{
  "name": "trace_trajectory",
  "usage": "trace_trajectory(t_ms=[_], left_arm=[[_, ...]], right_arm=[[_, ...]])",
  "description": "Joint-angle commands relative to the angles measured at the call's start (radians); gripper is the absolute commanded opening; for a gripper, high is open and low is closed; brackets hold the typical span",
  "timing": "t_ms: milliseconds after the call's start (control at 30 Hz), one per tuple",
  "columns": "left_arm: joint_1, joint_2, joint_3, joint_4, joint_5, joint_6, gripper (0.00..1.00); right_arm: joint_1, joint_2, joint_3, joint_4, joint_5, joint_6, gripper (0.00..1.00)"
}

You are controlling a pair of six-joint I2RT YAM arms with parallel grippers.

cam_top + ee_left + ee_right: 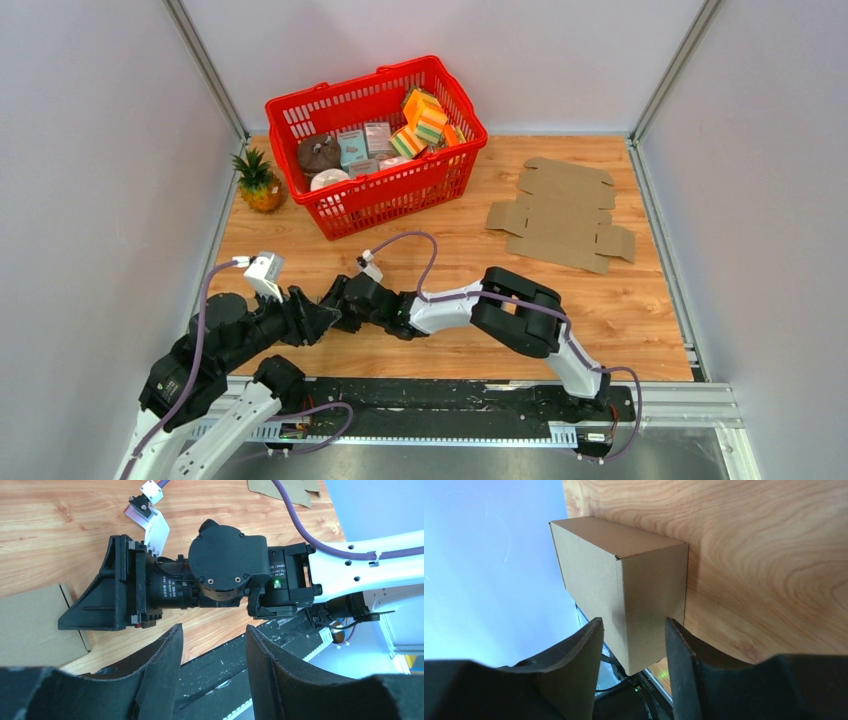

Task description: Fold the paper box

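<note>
A folded brown paper box (pixel 624 590) stands on the wooden table in the right wrist view. My right gripper (pixel 633 622) is open, and the box's near corner sits between its fingertips without clear contact. Part of that box shows at the left of the left wrist view (pixel 30 625). It is hidden under the arms in the top view. My left gripper (pixel 214 630) is open and empty, over the table's front edge, above the right arm's wrist (pixel 225 560). In the top view the two grippers, left (pixel 318 320) and right (pixel 335 297), meet at the front left. A flat unfolded cardboard blank (pixel 565 213) lies at the back right.
A red basket (pixel 455 100) with sponges and small packs stands at the back centre. A pineapple (pixel 260 182) stands left of it. A black rail (pixel 450 395) runs along the table's near edge. Grey walls close in both sides.
</note>
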Motion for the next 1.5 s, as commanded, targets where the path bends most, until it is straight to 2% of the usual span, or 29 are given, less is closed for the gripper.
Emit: trace_trajectory(t_ms=[0,67,100,133,200,233,267,300,333,400,433,467,500,533,600,633,733,833,967,1033,1100,1167,1233,1267,1300,1400,1467], left_arm=[[-0.001,0.005,0.040,0.035,0.029,0.024,0.58],[0.000,0.028,0.033,0.097,0.048,0.022,0.60],[0.002,0.040,0.016,0.130,0.062,0.022,0.62],[0.000,0.079,0.005,0.163,0.075,0.022,0.63],[0.000,0.141,-0.021,0.263,0.127,0.025,0.64],[0.000,0.210,-0.029,0.303,0.148,0.025,0.64],[0.000,0.250,-0.036,0.384,0.185,0.025,0.64],[0.000,0.285,-0.050,0.423,0.199,0.011,0.64],[0.000,0.342,-0.061,0.462,0.213,-0.001,0.64],[-0.004,0.390,-0.091,0.576,0.237,-0.024,0.63],[-0.009,0.437,-0.095,0.601,0.234,-0.024,0.63],[-0.012,0.468,-0.086,0.615,0.228,-0.024,0.63],[-0.021,0.500,-0.076,0.618,0.233,-0.013,0.62],[-0.027,0.567,-0.066,0.621,0.237,-0.009,0.61],[-0.050,0.617,-0.046,0.647,0.237,-0.006,0.59],[-0.073,0.646,-0.044,0.661,0.231,-0.009,0.59],[-0.109,0.678,-0.044,0.702,0.196,-0.019,0.59],[-0.150,0.668,-0.053,0.698,0.150,-0.032,0.58],[-0.164,0.594,-0.117,0.685,0.092,-0.082,0.58],[-0.164,0.550,-0.128,0.640,0.078,-0.084,0.57],[-0.164,0.525,-0.119,0.598,0.066,-0.058,0.57],[-0.164,0.512,-0.090,0.531,0.052,-0.006,0.58],[-0.165,0.503,-0.073,0.472,0.036,0.031,0.58],[-0.165,0.499,-0.055,0.455,0.023,0.062,0.58],[-0.165,0.496,-0.047,0.442,0.016,0.076,0.58],[-0.164,0.486,-0.041,0.426,0.010,0.105,0.58],[-0.165,0.485,-0.046,0.434,0.013,0.108,0.58]], right_arm=[[-0.001,-0.110,-0.084,0.112,0.077,-0.071,0.55],[-0.017,-0.197,-0.157,0.088,0.083,-0.224,0.69],[-0.025,-0.307,-0.206,0.051,0.121,-0.276,0.84],[-0.046,-0.373,-0.277,0.005,0.150,-0.417,0.90],[-0.086,-0.496,-0.341,-0.231,0.263,-0.522,0.97],[-0.138,-0.634,-0.422,-0.298,0.304,-0.571,1.00],[-0.180,-0.694,-0.463,-0.405,0.315,-0.634,1.00],[-0.232,-0.763,-0.508,-0.443,0.288,-0.646,1.00],[-0.383,-0.853,-0.560,-0.460,0.237,-0.657,1.00],[-0.563,-0.918,-0.619,-0.561,0.142,-0.697,1.00],[-0.711,-0.938,-0.611,-0.668,0.157,-0.722,1.00],[-0.779,-0.978,-0.608,-0.683,0.166,-0.741,1.00],[-0.841,-0.998,-0.617,-0.678,0.174,-0.777,1.00],[-0.973,-1.020,-0.622,-0.664,0.157,-0.774,1.00],[-1.108,-1.075,-0.652,-0.629,0.110,-0.759,1.00],[-1.228,-1.087,-0.666,-0.580,0.091,-0.748,1.00],[-1.462,-1.058,-0.697,-0.445,-0.013,-0.739,1.00],[-1.608,-0.942,-0.665,-0.381,-0.059,-0.733,1.00],[-1.715,-0.801,-0.642,-0.223,-0.148,-0.725,1.00],[-1.775,-0.695,-0.640,-0.096,-0.303,-0.687,0.99],[-1.791,-0.626,-0.626,-0.037,-0.398,-0.650,0.95],[-1.794,-0.560,-0.629,0.032,-0.423,-0.633,0.92],[-1.792,-0.515,-0.646,0.162,-0.473,-0.592,0.83],[-1.792,-0.470,-0.648,0.201,-0.495,-0.547,0.77],[-1.792,-0.445,-0.649,0.243,-0.532,-0.521,0.65],[-1.782,-0.371,-0.659,0.398,-0.556,-0.422,0.48],[-1.780,-0.341,-0.666,0.461,-0.556,-0.374,0.44]])
